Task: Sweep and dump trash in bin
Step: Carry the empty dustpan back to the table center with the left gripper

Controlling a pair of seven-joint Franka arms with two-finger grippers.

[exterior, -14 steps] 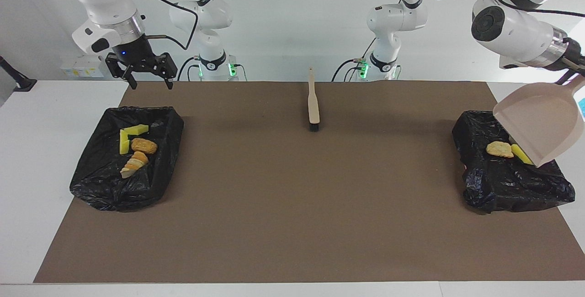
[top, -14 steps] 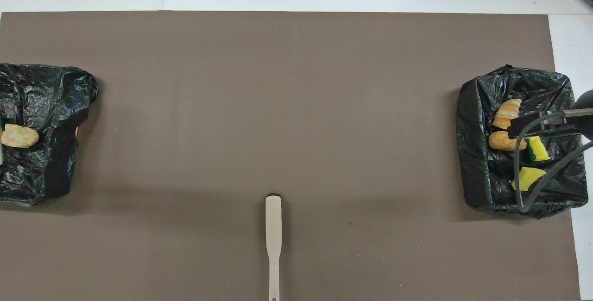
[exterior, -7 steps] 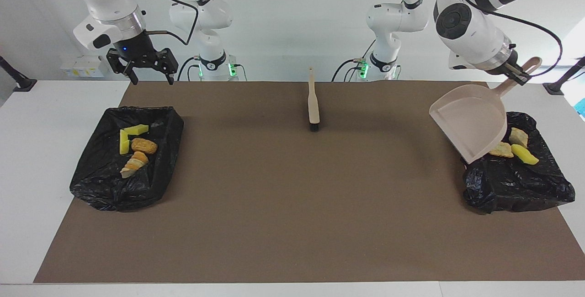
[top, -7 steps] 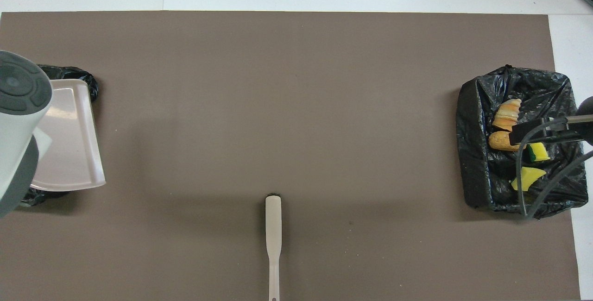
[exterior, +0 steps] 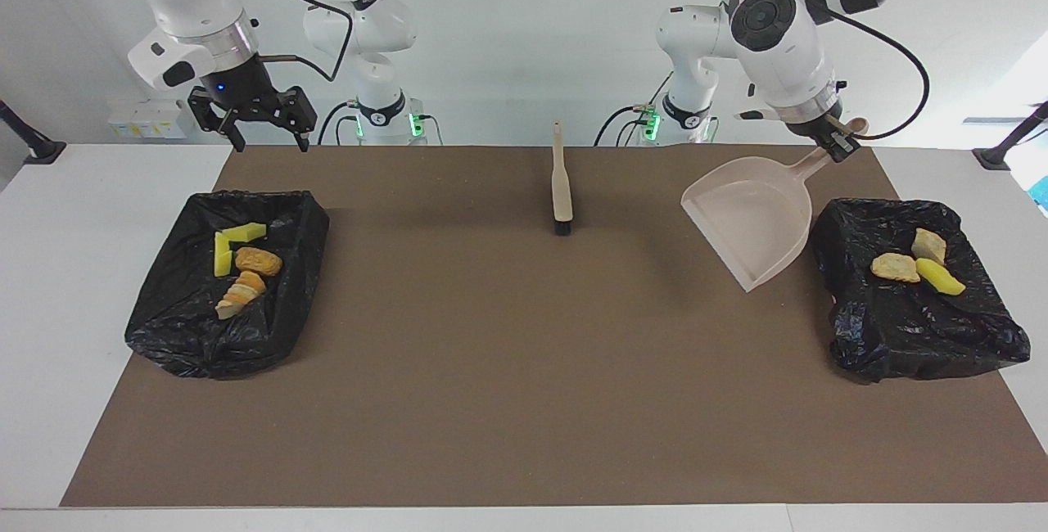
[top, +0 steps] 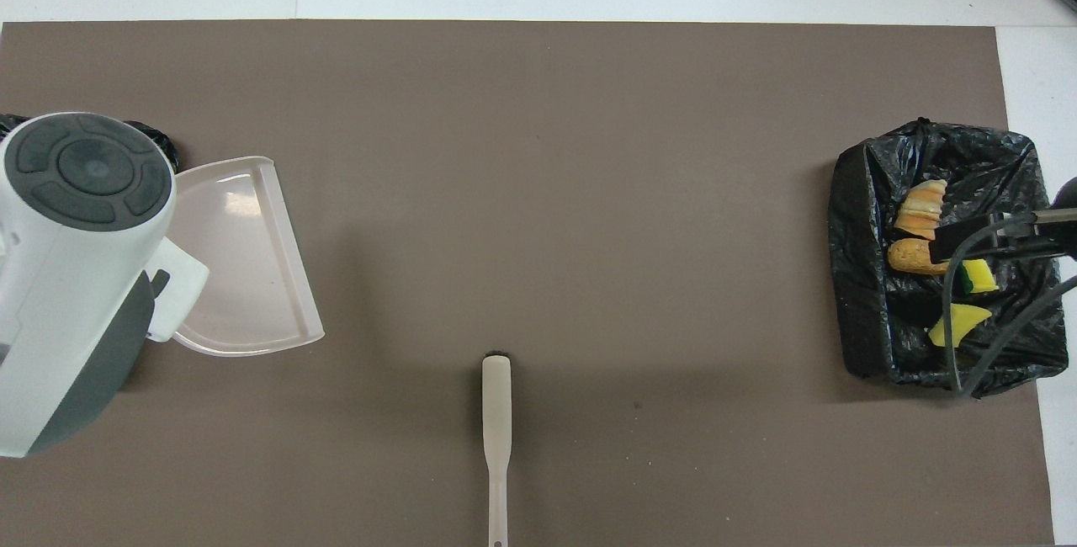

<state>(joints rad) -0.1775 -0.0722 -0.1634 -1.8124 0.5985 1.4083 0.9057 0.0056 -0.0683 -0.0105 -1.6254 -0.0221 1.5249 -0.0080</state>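
We see left gripper (exterior: 837,144) clamped on dustpan (exterior: 749,223) handle, pan held over the mat beside one bin (exterior: 917,303) | right gripper (exterior: 262,135) jaws apart, waiting over mat edge by the other bin (exterior: 221,286) | brush (exterior: 562,188) between them | trash: three scraps (exterior: 915,260) there, four (exterior: 240,260) here | two bins

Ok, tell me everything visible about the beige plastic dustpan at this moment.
The beige plastic dustpan is a shallow scoop with low side walls, a wide open lip and a straight handle with a rounded end. It looks empty. The left gripper is shut on the handle and holds it in the air, lip tilted down, over the brown mat beside the black-lined bin at the left arm's end.
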